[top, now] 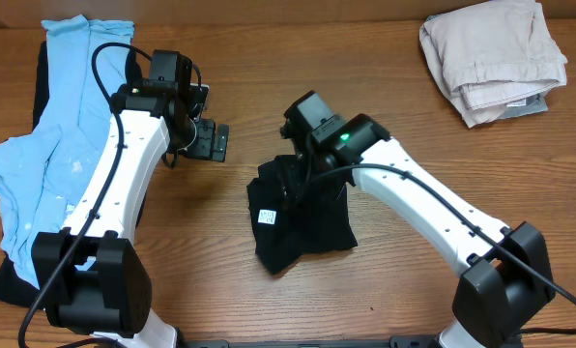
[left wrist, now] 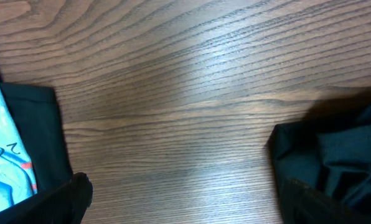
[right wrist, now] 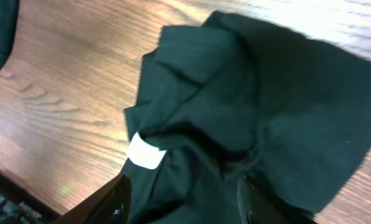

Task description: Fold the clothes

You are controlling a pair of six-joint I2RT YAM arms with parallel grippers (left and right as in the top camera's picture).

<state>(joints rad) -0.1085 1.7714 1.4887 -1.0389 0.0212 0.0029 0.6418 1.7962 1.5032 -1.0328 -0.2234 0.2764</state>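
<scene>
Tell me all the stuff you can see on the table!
black garment: one, black, crumpled at the middle of the table
white label: one, white, on the black garment's left side
light blue clothes: count unclear, light blue, heaped at the left edge
black cloth: count unclear, black, under the light blue clothes
beige clothes: count unclear, beige, folded at the far right corner
table: one, brown wood, under everything
left gripper: one, black, open over bare wood
right gripper: one, black, open over the black garment
</scene>
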